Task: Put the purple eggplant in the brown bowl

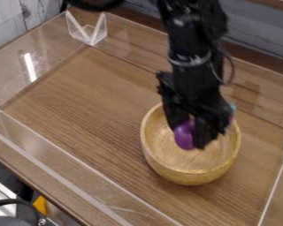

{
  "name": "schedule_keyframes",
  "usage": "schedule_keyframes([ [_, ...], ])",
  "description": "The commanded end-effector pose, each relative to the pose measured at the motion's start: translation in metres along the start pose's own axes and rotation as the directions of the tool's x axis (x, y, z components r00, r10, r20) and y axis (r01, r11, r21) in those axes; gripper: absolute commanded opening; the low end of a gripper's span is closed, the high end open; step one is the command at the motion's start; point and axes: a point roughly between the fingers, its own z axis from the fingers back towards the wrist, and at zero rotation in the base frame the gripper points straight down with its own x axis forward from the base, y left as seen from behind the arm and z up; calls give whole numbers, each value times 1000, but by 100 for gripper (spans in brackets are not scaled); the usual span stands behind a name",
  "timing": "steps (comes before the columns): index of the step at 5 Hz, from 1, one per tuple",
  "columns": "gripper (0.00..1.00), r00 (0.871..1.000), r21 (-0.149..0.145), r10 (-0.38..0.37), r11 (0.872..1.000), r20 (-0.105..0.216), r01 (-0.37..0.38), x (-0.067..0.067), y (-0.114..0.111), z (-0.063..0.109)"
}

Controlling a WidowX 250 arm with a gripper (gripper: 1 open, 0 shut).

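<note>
Purple eggplant [184,135] is seen pinched between the dark fingers [204,129] of the gripper [189,132], which points straight down. A rounded purple end shows at the left of the fingers; the teal stem end can be made out at their right. The eggplant is held over the interior of the brown bowl [165,165], inside the rim line, toward the far side of the hollow. Whether it already touches the bowl floor cannot be told from this view.

Step in hand, as judged: lowering and release into the bowl.

Notes for doing it well:
- The drop should be kept short; a glossy, rounded toy is likely to roll or bounce on smooth wood.
- The release point would be better placed nearer the bowl's centre than its far wall, so the fingers are not caught on the thick rim when spread.
- The fingers should be opened only once the descent is halted.
- A straight vertical lift afterwards is advised, so the bowl is not nudged across the wooden table [73,110].
</note>
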Motion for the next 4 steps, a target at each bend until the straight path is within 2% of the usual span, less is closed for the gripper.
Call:
schedule_keyframes([
  [1, 0, 999, 22, -34, 999, 28, 33, 6, -11, -6],
  [2, 0, 999, 48, -3, 999, 32, 1, -2, -10, -18],
  [3, 0, 998, 67, 36, 997, 41, -39, -10, -11, -21],
  [4, 0, 998, 78, 40, 996, 44, -43, -6, -5, -22],
])
